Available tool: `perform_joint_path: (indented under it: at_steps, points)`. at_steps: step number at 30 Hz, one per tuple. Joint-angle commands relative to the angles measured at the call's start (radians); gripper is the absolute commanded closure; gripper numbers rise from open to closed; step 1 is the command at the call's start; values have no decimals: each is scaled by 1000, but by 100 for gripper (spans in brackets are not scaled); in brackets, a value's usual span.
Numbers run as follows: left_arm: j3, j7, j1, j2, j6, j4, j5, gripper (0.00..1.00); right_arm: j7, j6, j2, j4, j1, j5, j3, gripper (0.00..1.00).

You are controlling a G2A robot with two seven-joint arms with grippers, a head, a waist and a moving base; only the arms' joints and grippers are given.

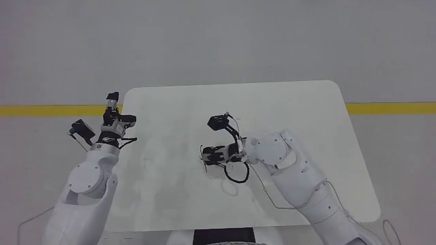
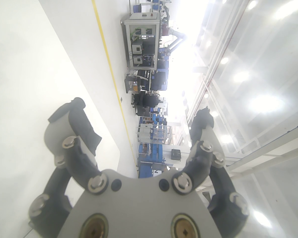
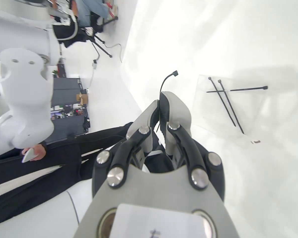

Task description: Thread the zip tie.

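Note:
A black zip tie (image 3: 167,79) sticks out from between the fingertips of my right gripper (image 3: 161,98), which is shut on its strap. The tie's square head curves up past the tips. In the top view this gripper (image 1: 206,155) hovers low over the middle of the white table (image 1: 300,109). My left gripper (image 2: 139,115) is open with nothing between its fingers. It sits at the table's left edge (image 1: 116,112), pointing away from the table.
Three spare black zip ties (image 3: 228,100) lie crossed on a clear flat sheet (image 3: 208,117) on the table, just beyond my right gripper. The table's rounded edge (image 2: 64,50) runs beside my left gripper, with a yellow floor line (image 1: 388,109) beyond.

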Motion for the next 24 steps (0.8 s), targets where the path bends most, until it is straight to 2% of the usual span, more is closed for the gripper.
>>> perform_joint_path:
  at_steps: [1, 9, 11, 12, 15, 19, 20, 21, 24]
  points:
    - [0, 0, 0, 0, 0, 0, 0, 0, 1, -1, 0, 1, 0, 2, 0, 100]
    - [0, 0, 0, 0, 0, 0, 0, 0, 1, -1, 0, 1, 0, 2, 0, 100]
    - [0, 0, 0, 0, 0, 0, 0, 0, -56, -14, -2, 5, -14, 51, 2, 100]
    - [5, -15, -4, 0, -17, -5, 10, 0, -88, -22, -4, 11, -16, 85, 8, 100]
    - [10, -104, 3, 3, -123, 10, 67, 0, -166, -51, -9, 35, -11, 169, 13, 100]
    - [11, -150, 10, 7, -205, 30, 180, 0, -241, -95, -18, 70, 21, 254, 3, 100]
    - [18, -165, 13, 5, -239, 28, 165, 0, -271, -113, -22, 81, 34, 284, -3, 100]
    - [18, -170, 14, 5, -252, 29, 153, 0, -287, -128, -25, 94, 44, 304, -8, 100]
    - [18, -170, 14, 5, -252, 29, 153, 0, -295, -134, -26, 97, 47, 311, -9, 100]
